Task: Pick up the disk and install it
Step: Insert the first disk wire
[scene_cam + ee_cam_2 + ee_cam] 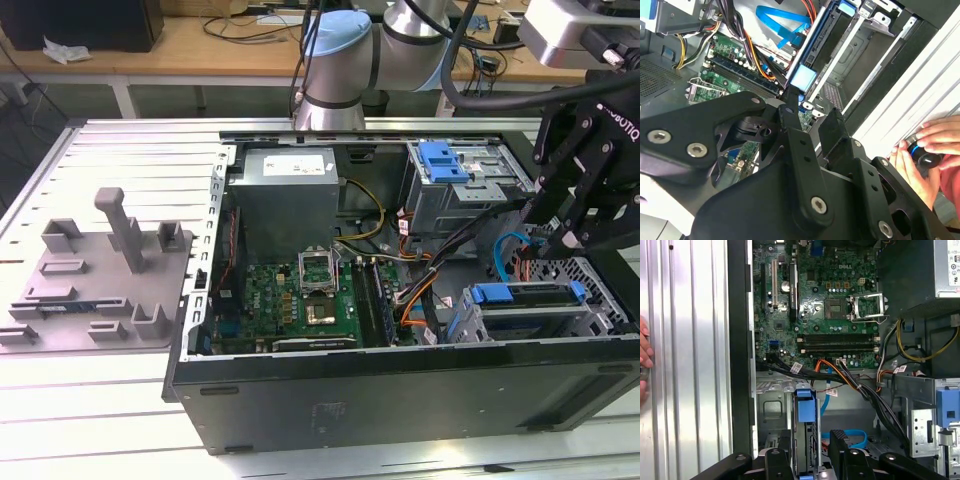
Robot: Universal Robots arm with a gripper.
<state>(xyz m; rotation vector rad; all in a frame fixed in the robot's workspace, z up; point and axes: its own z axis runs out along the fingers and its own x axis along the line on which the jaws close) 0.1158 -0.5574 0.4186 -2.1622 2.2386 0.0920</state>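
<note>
Slatted metal table (120, 150) carrying an open desktop computer case (400, 390), seen from above in the exterior view. The grey-and-blue robot arm (345, 60) rises behind the case. A grey plastic fixture (100, 280) with upright posts lies on the table at the exterior view's left, well apart from the case. Inside the case, a grey power supply (285, 195) sits behind the green motherboard (285, 300). A metal drive cage (450, 205) topped by a blue plastic bracket (443, 160) stands toward the exterior view's right.

The black gripper (808, 440) hangs over the lower drive bay at the case's near corner on the exterior view's right. Its fingers (777, 460) stand apart, with no disk between them, gripping nothing. The disk stands on edge in that bay, with its blue carrier rail uppermost. A blue data cable (505, 250) loops just beside it. A person's hand (920, 165) rests on the table outside the case wall, holding a small dark object.
</note>
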